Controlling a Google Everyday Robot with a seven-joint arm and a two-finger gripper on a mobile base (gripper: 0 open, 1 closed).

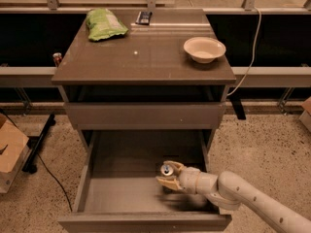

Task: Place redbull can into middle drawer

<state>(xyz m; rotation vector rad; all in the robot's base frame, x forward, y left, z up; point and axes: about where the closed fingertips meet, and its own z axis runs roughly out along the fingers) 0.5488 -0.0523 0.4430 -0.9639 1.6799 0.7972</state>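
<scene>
The middle drawer (121,198) is pulled wide open at the bottom of the grey-brown cabinet, its smooth floor showing. The redbull can (166,169) stands upright inside it, near the right side, with its shiny silver top and pull tab facing up. My gripper (170,176) reaches in from the lower right and its pale fingers (167,182) sit on either side of the can, open around it. The can's body is mostly hidden by the fingers.
A like-coloured drawer (146,115) above is closed. On the cabinet top lie a green chip bag (104,24), a white bowl (204,49) and a small black object (144,17). A small red can (57,58) stands behind the left edge. A cardboard box (9,152) sits on the floor at left.
</scene>
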